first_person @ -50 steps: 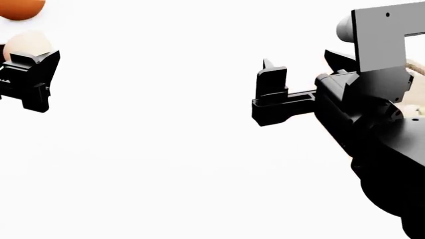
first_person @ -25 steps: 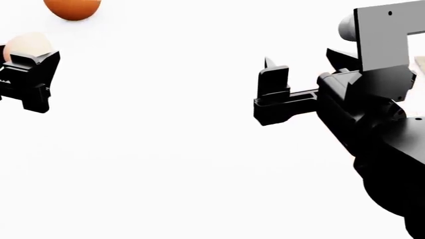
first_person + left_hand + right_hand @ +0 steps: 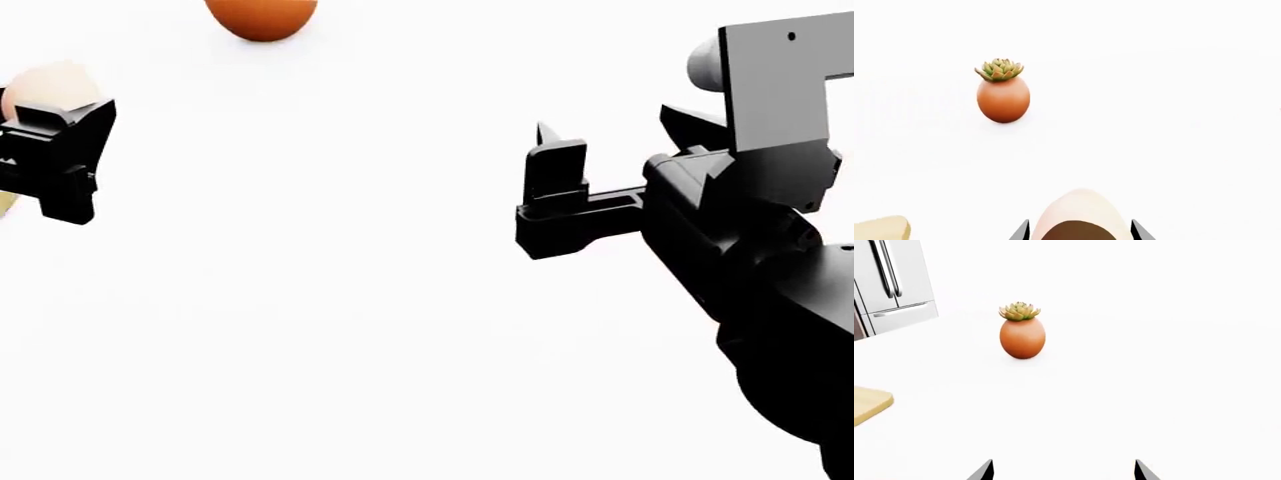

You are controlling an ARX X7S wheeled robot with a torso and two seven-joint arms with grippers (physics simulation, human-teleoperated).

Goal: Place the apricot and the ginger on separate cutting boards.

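Head view: we find the left pincer [image 3: 51, 110] at the far left edge, clamped on the apricot [image 3: 51, 84], whose pale peach top rises above the black fingers. The left wrist view confirms this: the apricot [image 3: 1083, 214] sits between two dark fingertips [image 3: 1022, 231], held clear of the white tabletop [image 3: 1154, 125].

We note the right pincer [image 3: 621, 150] at the right of the head view, its jaws standing apart with nothing between them; the right wrist view shows its two fingertips [image 3: 983, 471] well separated over bare tabletop.

An orange egg-shaped pot [image 3: 1003, 99] carrying a green succulent [image 3: 1000, 69] stands well beyond both pincers; in the head view only its lower part [image 3: 262, 17] shows at the top edge.

One corner of a light wood cutting board [image 3: 869, 404] appears in the right wrist view. A pale beige corner [image 3: 882, 228] in the left wrist view may be the other board, though too little shows to confirm. A steel refrigerator [image 3: 891, 285] stands in the background. We cannot locate the ginger in any view.
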